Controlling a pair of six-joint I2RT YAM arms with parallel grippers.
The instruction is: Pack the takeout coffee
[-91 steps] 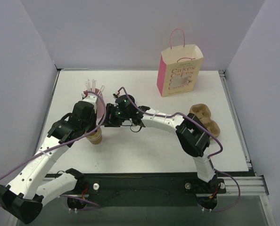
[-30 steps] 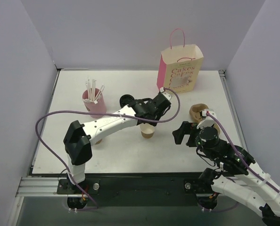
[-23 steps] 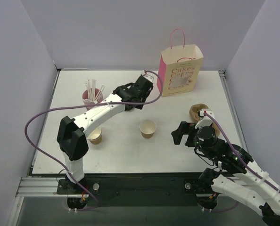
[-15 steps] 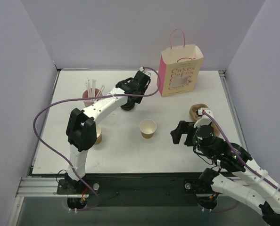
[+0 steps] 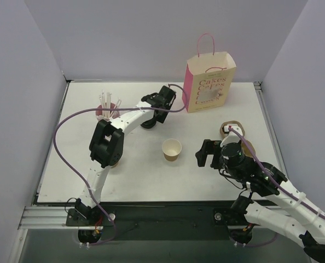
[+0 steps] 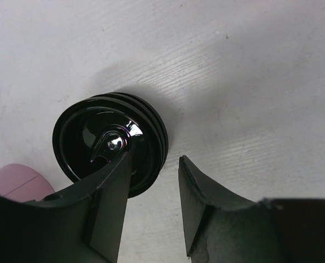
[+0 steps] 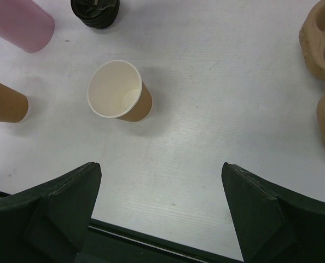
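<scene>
No takeout coffee with a lid on shows in any view. A lidless brown paper cup [image 5: 172,149] [image 7: 119,90] with a white inside stands upright mid-table. My left gripper [image 5: 155,112] [image 6: 155,158] hangs open just above a stack of black lids [image 5: 148,122] [image 6: 110,143]. One finger overlaps the stack, and its edge and bare table lie between the jaws. My right gripper [image 5: 205,155] [image 7: 161,167] is wide open and empty, to the right of the lidless cup and nearer the front edge.
A pink cup of white straws [image 5: 109,112] [image 7: 20,22] stands left of the lids. Stacked brown cups [image 7: 6,101] sit at front left, half hidden by my left arm in the top view. A pink paper bag [image 5: 209,82] stands at the back, a pulp cup carrier [image 5: 236,134] [image 7: 321,71] at right.
My left gripper has left the lidless cup standing mid-table and swung back over the black lids. The right gripper has edged left toward the cup.
</scene>
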